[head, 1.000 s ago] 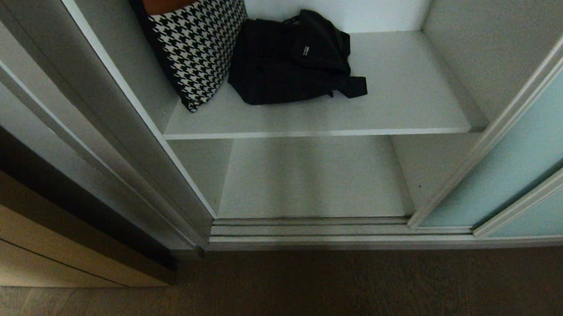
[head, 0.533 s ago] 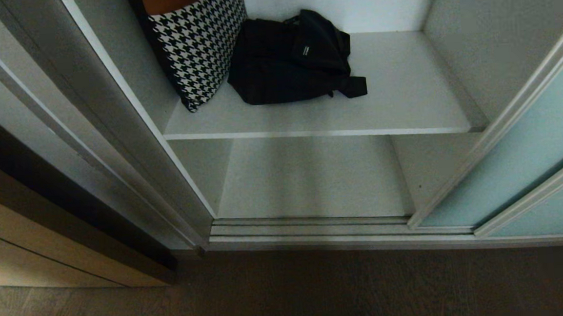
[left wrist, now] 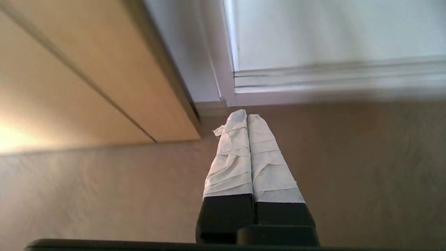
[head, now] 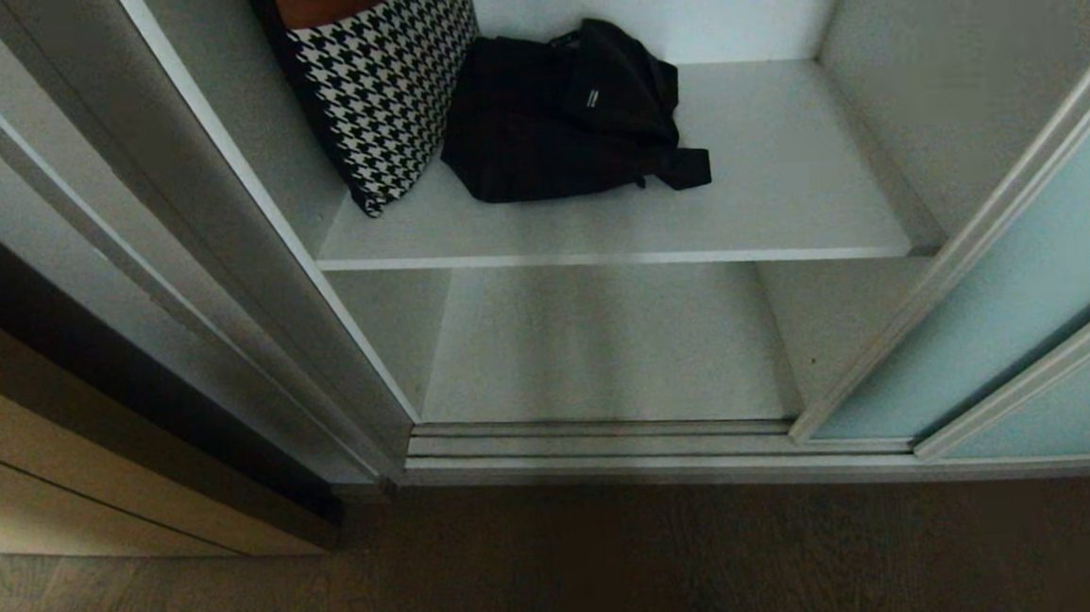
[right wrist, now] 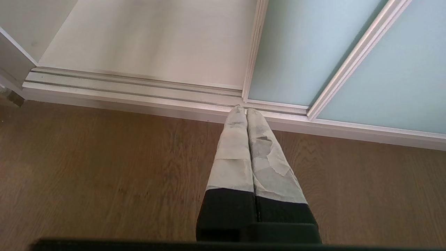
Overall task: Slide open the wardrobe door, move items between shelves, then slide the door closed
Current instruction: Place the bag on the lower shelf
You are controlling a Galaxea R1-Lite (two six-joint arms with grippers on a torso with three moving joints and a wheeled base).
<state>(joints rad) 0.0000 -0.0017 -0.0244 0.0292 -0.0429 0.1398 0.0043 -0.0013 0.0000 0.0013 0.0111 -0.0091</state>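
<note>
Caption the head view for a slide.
Open wardrobe: black bag beside houndstooth cushion on upper shelf.

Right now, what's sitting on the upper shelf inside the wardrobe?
On the upper shelf lie a black fabric bag and, against the wardrobe's left wall, a leaning houndstooth piece with an orange-brown top. The two touch. The houndstooth piece's top is cut off by the frame, and anything behind either is hidden.

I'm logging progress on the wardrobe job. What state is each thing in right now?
sliding wardrobe door: slid open
black bag: slumped on upper shelf
houndstooth piece: leaning upright beside the bag
lower shelf: bare
left claw: shut, empty
right claw: shut, empty
</note>
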